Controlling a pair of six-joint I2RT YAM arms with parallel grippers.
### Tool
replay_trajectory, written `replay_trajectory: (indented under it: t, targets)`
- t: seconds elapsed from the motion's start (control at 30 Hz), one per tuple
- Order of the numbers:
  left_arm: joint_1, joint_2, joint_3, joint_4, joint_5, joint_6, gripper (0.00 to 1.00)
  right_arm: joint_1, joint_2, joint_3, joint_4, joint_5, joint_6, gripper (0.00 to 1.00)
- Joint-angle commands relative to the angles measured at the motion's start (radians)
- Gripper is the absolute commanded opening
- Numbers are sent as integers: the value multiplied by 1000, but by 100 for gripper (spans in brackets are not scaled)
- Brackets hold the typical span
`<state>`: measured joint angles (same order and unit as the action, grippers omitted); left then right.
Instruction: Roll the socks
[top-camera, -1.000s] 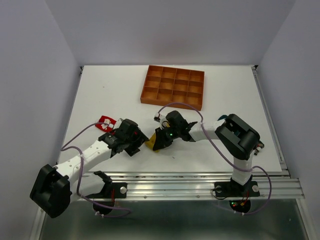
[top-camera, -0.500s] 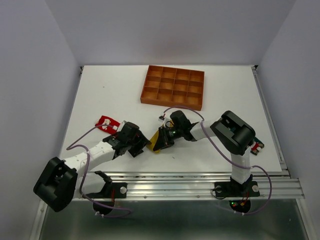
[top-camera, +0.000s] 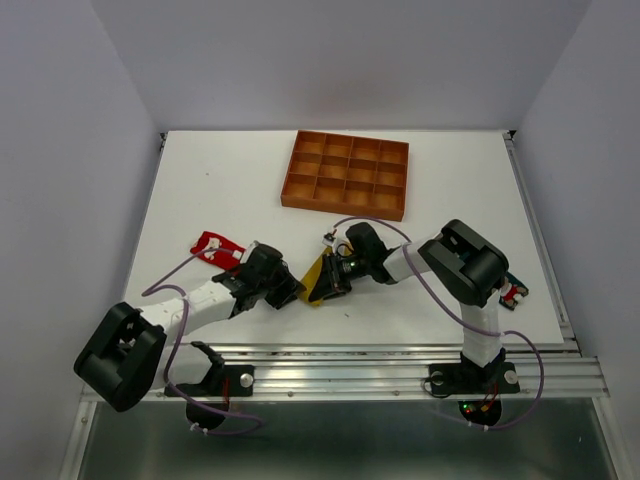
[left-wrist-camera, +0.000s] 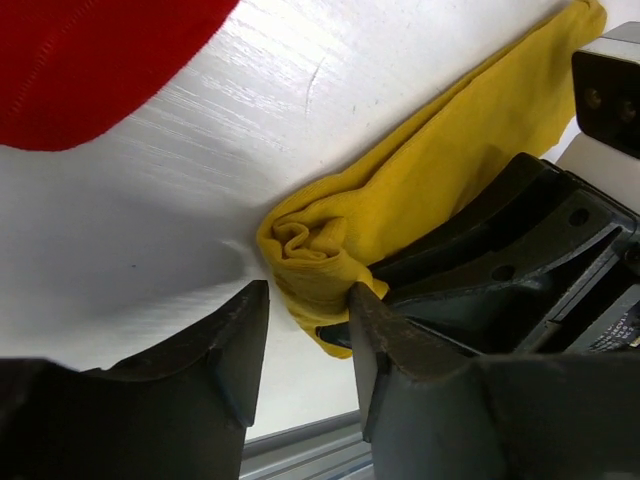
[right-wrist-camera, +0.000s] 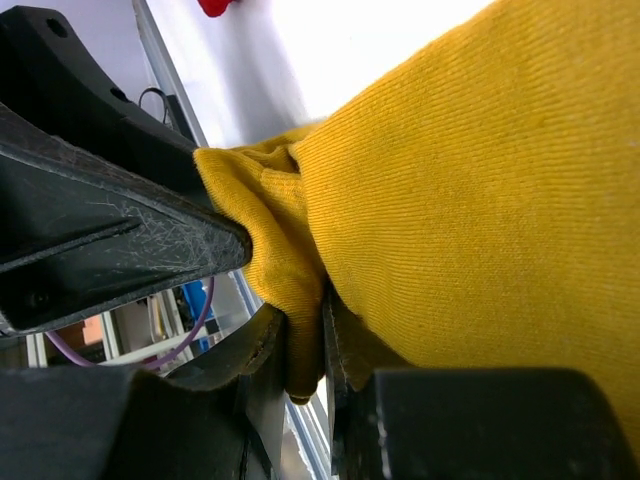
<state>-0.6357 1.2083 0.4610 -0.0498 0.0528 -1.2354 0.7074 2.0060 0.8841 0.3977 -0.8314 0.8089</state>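
Nearer the arms than the orange-brown gridded tray (top-camera: 347, 207), the soft yellow fabric sock (top-camera: 316, 279) lies on the white table (top-camera: 230, 180) between both arms. The right pincer (right-wrist-camera: 300, 340) is clenched on a fold of it. The left pincer (left-wrist-camera: 305, 300) stands released, its fingers straddling the crumpled end without pinching. Only that end is bunched, and the rest stretches out flat, so the roll looks barely begun. The flat red fabric sock (top-camera: 215, 245), to the near-left of the tray, looks untouched, so most of the work remains.
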Motion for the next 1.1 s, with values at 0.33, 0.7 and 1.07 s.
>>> replay_trajectory:
  t: [0.33, 0.7, 1.07]
  targets:
    - [-61, 160, 56, 24, -27, 24, 31, -17, 27, -45, 61, 9, 47, 5]
    - [-84, 318, 183, -127, -68, 74, 0, -17, -61, -27, -77, 64, -104, 48]
    - [-87, 287, 226, -231, -117, 76, 0, -17, -283, -8, -430, 425, -312, 60]
